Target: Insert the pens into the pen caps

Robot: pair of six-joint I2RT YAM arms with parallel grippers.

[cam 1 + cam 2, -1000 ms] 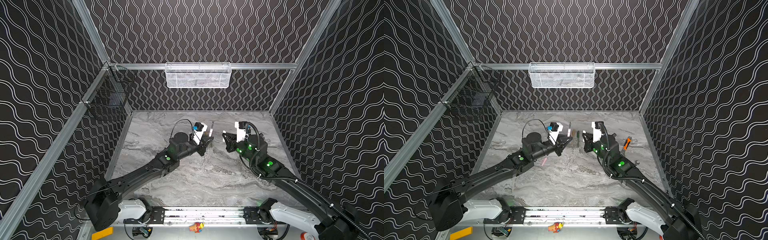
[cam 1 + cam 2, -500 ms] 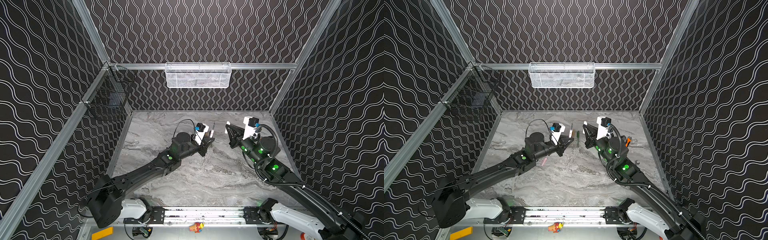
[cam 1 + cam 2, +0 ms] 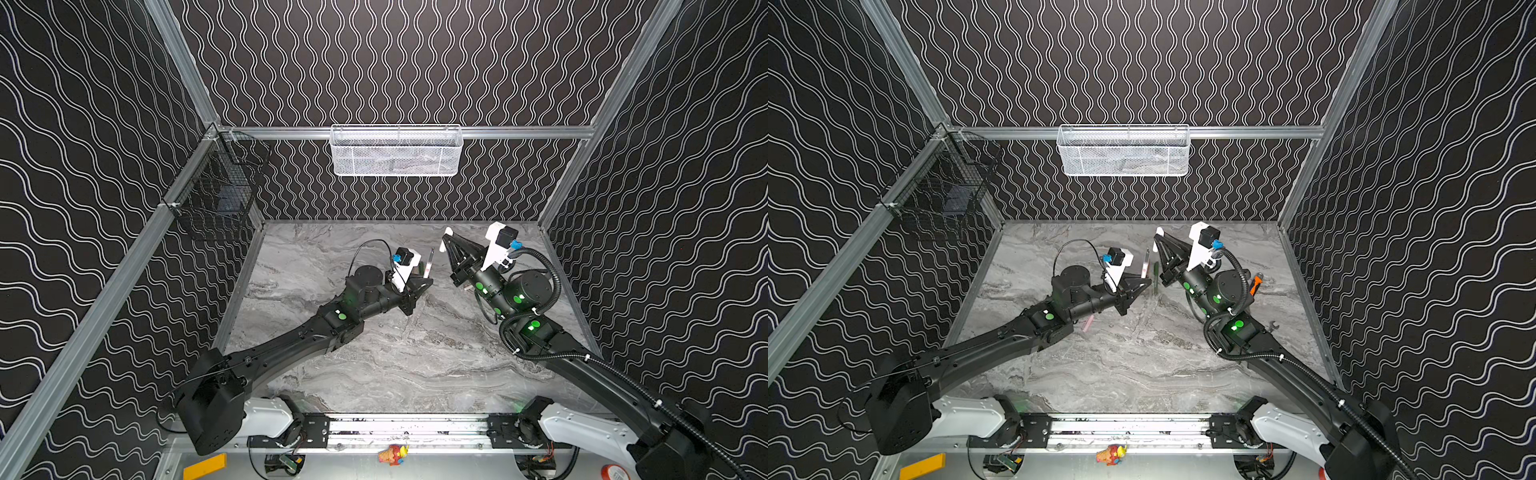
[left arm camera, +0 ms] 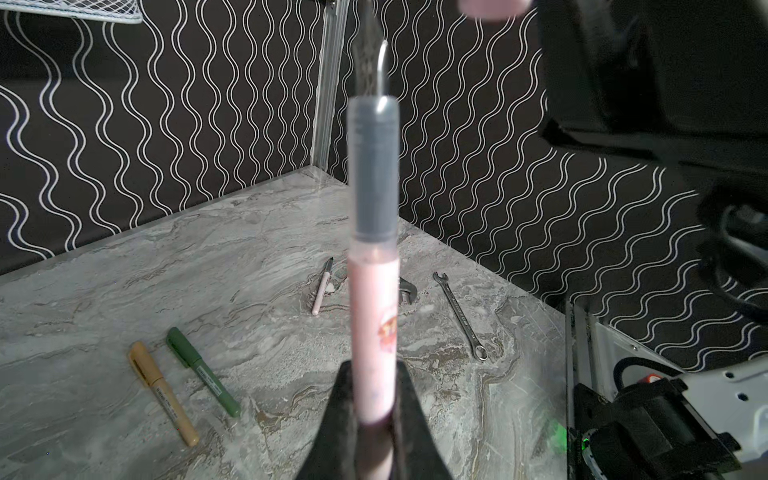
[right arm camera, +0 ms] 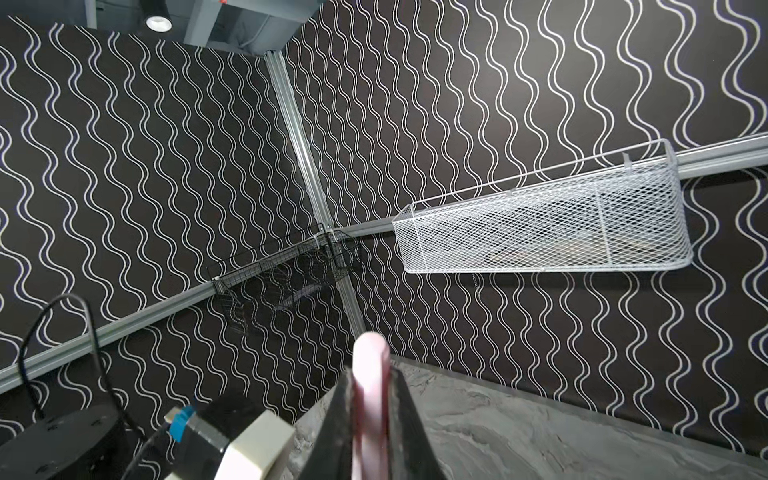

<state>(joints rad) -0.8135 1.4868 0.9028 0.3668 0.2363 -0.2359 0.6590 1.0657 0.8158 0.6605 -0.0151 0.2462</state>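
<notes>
My left gripper (image 4: 374,376) is shut on a pale pink pen (image 4: 374,316) that stands upright, its grey tip section uppermost; both top views show this pen (image 3: 428,266) (image 3: 1145,265). My right gripper (image 5: 370,374) is raised and tilted upward, shut on a pale pink pen cap (image 5: 370,357), which sits a little above and to the right of the pen's tip (image 3: 448,232). On the table lie a tan-gold pen (image 4: 162,392) and a dark green pen (image 4: 201,372), both seemingly capped. A second pink pen (image 4: 322,286) with a bare dark tip lies there too.
A grey spanner (image 4: 459,313) and an adjustable wrench (image 4: 407,291) lie near the second pink pen. A short pink tube (image 3: 1088,322) lies by the left forearm. A white mesh basket (image 3: 397,151) hangs on the back wall and a black wire basket (image 3: 216,195) on the left wall.
My right gripper has risen and tilted upward with the pink cap. The left gripper has shifted only slightly with the pen.
</notes>
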